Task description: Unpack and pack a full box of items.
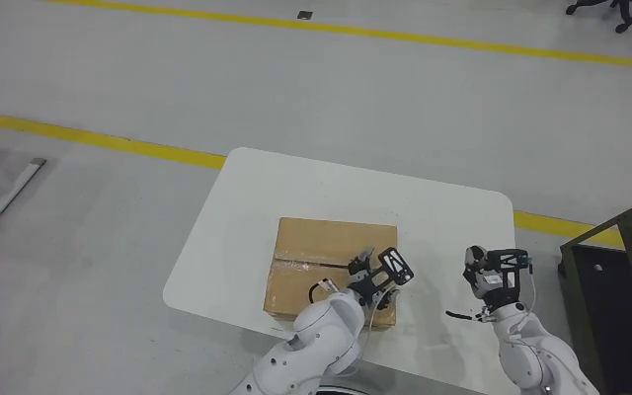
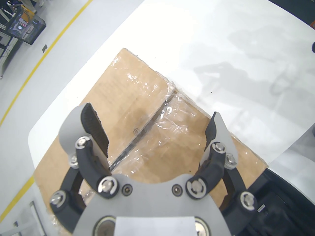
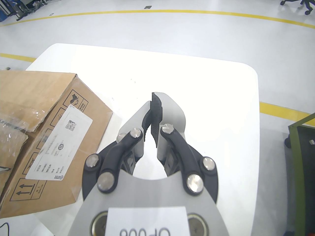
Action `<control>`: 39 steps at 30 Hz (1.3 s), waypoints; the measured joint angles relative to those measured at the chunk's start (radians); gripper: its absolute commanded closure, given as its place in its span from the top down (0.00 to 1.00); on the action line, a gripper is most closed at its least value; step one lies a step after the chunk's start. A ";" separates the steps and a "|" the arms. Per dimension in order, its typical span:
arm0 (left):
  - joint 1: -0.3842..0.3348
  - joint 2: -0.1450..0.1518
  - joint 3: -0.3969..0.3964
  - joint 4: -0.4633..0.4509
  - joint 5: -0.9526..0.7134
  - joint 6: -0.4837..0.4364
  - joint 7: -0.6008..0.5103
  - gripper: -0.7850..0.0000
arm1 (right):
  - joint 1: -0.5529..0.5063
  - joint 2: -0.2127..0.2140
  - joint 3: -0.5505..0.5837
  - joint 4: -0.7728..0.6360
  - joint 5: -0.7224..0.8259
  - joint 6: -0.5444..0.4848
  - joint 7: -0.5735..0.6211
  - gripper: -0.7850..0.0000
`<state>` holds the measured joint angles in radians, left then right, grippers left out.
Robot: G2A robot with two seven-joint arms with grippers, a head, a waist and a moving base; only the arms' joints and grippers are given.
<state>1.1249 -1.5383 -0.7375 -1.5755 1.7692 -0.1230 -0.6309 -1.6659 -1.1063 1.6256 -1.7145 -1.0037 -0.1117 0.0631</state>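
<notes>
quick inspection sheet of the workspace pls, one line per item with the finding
surface: white table, carrying the box
job's things: cardboard box, flaps down, crumpled clear tape along the seam
clutter: nothing seen
grippers: left gripper open above the box top; right gripper shut over the table beside the box
cables: thin dark cable by the right wrist
surroundings: yellow floor line; green cart beside the table

Box [image 1: 321, 247] on table [image 1: 434, 212]; left gripper [image 2: 150, 114] over it, right gripper [image 3: 153, 106] beside
</notes>
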 measured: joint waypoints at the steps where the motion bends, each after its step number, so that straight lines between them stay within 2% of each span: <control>1: 0.000 -0.001 -0.001 0.000 0.000 0.001 0.000 1.00 | 0.001 0.000 0.000 0.000 -0.001 0.000 0.001 0.00; 11: 0.003 -0.007 -0.015 0.016 -0.003 -0.003 -0.004 1.00 | 0.010 -0.006 -0.008 0.007 -0.008 0.002 0.008 0.00; 17: -0.008 -0.014 -0.015 0.057 0.009 0.014 -0.004 0.89 | 0.014 -0.009 -0.008 0.008 -0.011 0.001 0.009 0.00; 21: -0.012 -0.017 -0.011 0.062 0.025 0.010 -0.011 0.70 | 0.017 -0.010 -0.006 0.012 -0.010 0.001 0.011 0.00; 23: -0.013 -0.019 -0.008 0.062 0.038 0.014 -0.018 0.46 | 0.018 -0.011 -0.006 0.013 -0.011 -0.001 0.011 0.00; 26: -0.011 -0.022 -0.007 0.060 0.047 0.021 -0.020 0.39 | 0.020 -0.013 -0.006 0.015 -0.013 -0.001 0.011 0.00; 35: 0.004 -0.024 -0.025 0.038 0.061 0.027 -0.028 0.33 | 0.032 -0.017 -0.013 0.025 -0.017 -0.003 0.015 0.00; 37: 0.010 -0.024 -0.031 0.028 0.060 0.029 -0.027 0.25 | 0.035 -0.018 -0.015 0.026 -0.019 -0.004 0.015 0.00; 39: 0.019 -0.023 -0.043 0.014 0.057 0.035 -0.026 0.05 | 0.039 -0.019 -0.017 0.028 -0.020 -0.004 0.018 0.00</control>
<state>1.1437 -1.5616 -0.7801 -1.5619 1.8260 -0.0883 -0.6568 -1.6272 -1.1250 1.6081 -1.6866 -1.0241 -0.1157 0.0809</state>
